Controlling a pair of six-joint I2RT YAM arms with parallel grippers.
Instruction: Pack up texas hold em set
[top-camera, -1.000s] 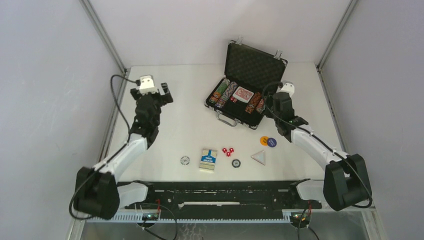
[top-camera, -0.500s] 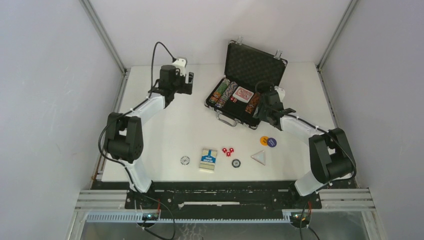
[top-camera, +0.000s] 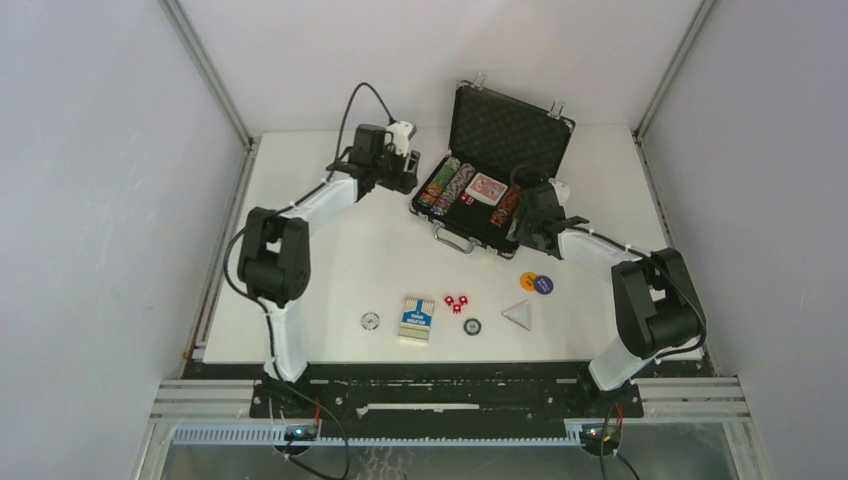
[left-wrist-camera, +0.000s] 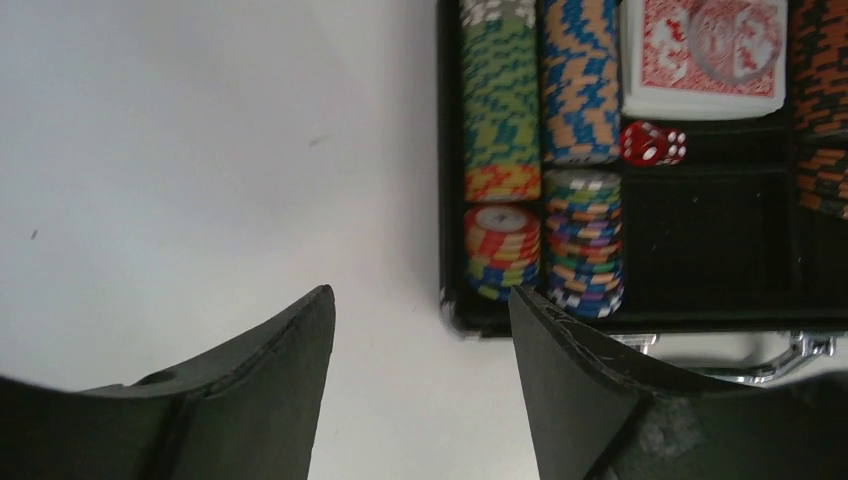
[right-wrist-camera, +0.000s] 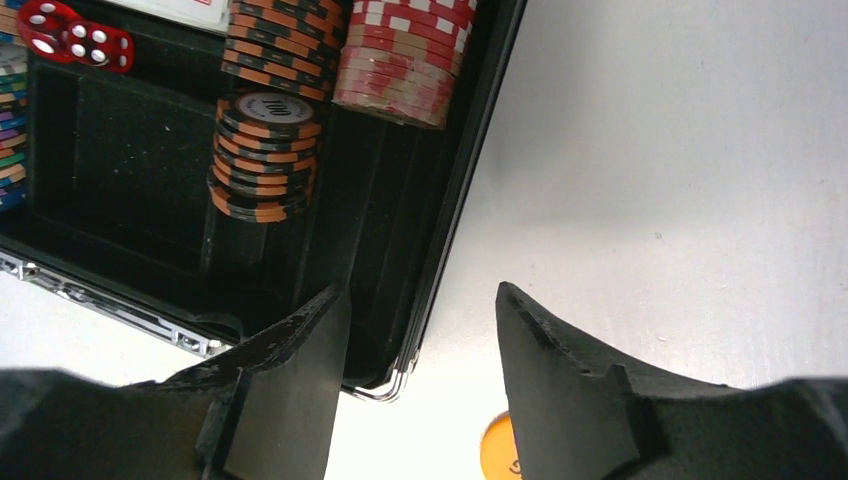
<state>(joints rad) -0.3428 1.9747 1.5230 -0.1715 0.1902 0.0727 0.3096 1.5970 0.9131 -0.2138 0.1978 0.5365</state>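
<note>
- The left gripper (left-wrist-camera: 420, 295) has swung across from the far left of the table. It now hangs just beside the left wall of the case (top-camera: 508, 128). Its fingers are spread wide with nothing between them.
- Ahead of that gripper, toward its right finger, lie the case's front-left corner and the chips (left-wrist-camera: 502, 150) stacked in their slots. A deck (left-wrist-camera: 703, 55) and two dice (left-wrist-camera: 652, 143) sit further right.
- The right gripper (right-wrist-camera: 420, 290) has come down toward the table and is released and empty too. The case's front-right corner shows in the gap between its fingers; I cannot tell whether it touches.
- The case sits open between the two grippers with its lid upright behind them.
- Well behind both grippers, toward the arm bases, the loose pieces have not moved: card box (top-camera: 417, 319), dice (top-camera: 457, 303), two stray chips (top-camera: 371, 321), triangle (top-camera: 517, 315) and buttons (top-camera: 537, 283). The buttons are the nearest to the right gripper.
- Judgement: both arms now flank the case, perhaps to steady or shift it. Packing is only partly done, since every loose piece still has to go in before the lid can close.
</note>
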